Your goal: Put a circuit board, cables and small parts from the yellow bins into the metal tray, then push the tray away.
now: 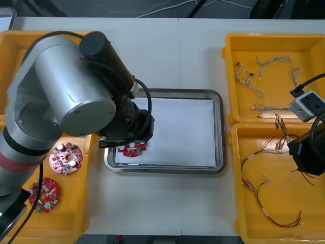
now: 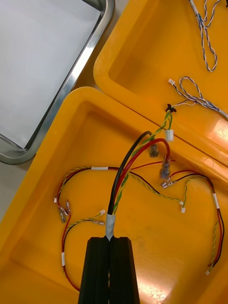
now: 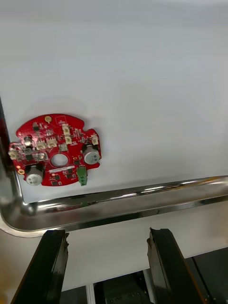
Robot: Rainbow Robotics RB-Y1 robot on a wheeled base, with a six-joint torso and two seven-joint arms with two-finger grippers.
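The left gripper [image 3: 107, 235] hangs over the tray's near rim with its fingers wide apart and nothing between them. 1 board [image 3: 54, 152] lies flat on the white floor of the tray [image 3: 142, 202], in its near left corner, just beside the rim and apart from the fingers, so the board step looks done. The step in hand seems to belong to the right gripper [image 2: 110, 241], over the near right bin [image 2: 38, 199], with its fingers pinched close on a cable [image 2: 128, 166] of black, red and yellow-green strands, at a white taped band. To do this well, I would lift straight up and slowly: the cable's free end hangs above looser red and yellow cables [image 2: 64, 223] in the same bin, and their loops could snag and ride along. Raise it high enough for the dangling plugs to pass over the bin wall and the tray rim. Then carry it to the tray's bare white middle, well apart from the board, and part the fingers only when most of the cable rests inside. The left arm sits over the tray's near left part, so the right should keep to the tray's right half. No brand or label can be read; the board's white print is too small to make out.
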